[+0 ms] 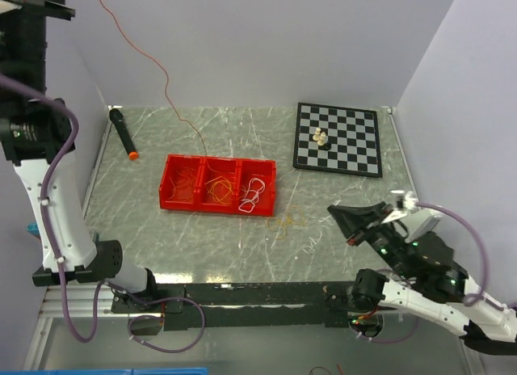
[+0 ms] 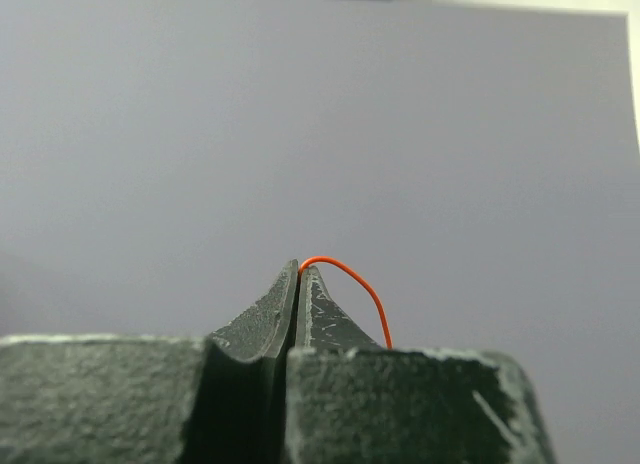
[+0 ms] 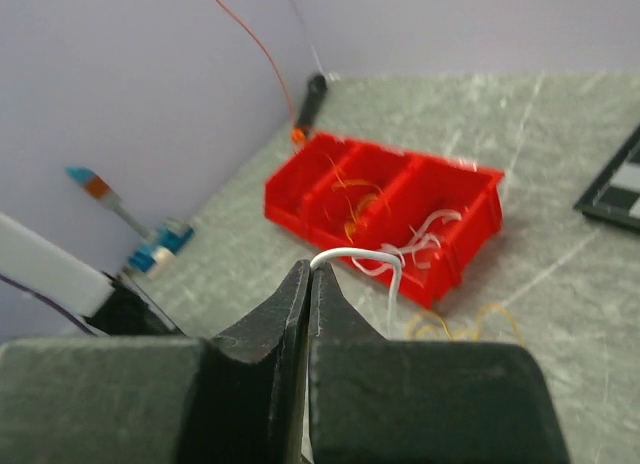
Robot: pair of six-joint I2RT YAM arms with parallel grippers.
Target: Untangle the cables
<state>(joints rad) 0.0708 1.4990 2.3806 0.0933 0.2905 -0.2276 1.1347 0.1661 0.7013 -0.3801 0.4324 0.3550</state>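
A red three-compartment tray (image 1: 174, 199) holds loopy cables: red on the left (image 1: 184, 181), orange-yellow in the middle (image 1: 218, 189), white on the right (image 1: 255, 194). A yellow clump (image 1: 287, 221) lies on the table in front of the tray. My left gripper (image 2: 299, 267) is raised high against the wall, out of the top view. It is shut on a thin orange-red cable (image 2: 365, 289) that runs down (image 1: 137, 48) toward the tray. My right gripper (image 3: 309, 268) hovers near the tray's right front (image 1: 333, 208), shut on a white cable (image 3: 372, 254).
A chessboard (image 1: 355, 153) with a few small pieces (image 1: 321, 137) lies at the back right. A black microphone with an orange tip (image 1: 123, 132) rests at the back left. Purple-grey walls enclose the table on three sides.
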